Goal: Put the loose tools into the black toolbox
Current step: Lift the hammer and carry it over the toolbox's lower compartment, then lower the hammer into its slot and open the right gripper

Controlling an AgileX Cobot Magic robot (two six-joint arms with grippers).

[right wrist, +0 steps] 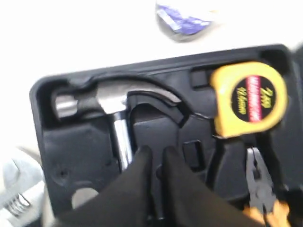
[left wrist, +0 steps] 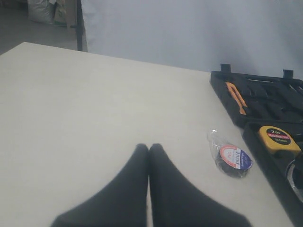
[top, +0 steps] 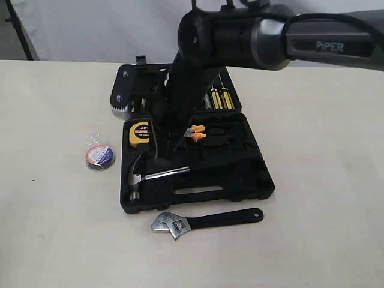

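The black toolbox [top: 264, 186] lies open on the pale table. The claw hammer [top: 157, 175] rests inside its near half, head [right wrist: 102, 101] in a recess, handle pointing right. The adjustable wrench [top: 204, 221] lies on the table in front of the case; its jaw end [right wrist: 16, 189] shows blurred in the right wrist view. The wrapped dark tape roll [top: 99, 156] sits on the table left of the case. My right gripper [right wrist: 157, 152] hovers over the case beside the hammer's steel shaft, fingers narrowly apart, holding nothing. My left gripper [left wrist: 149, 147] is shut and empty, the tape roll [left wrist: 234, 158] off to its side.
A yellow tape measure [top: 139, 133] and orange-handled pliers [top: 197, 133] sit in the case. Yellow-handled screwdrivers [top: 221, 99] sit in the right part of the far half. My right arm [top: 252, 36] reaches in over the case from the right. A white backdrop stands behind the table.
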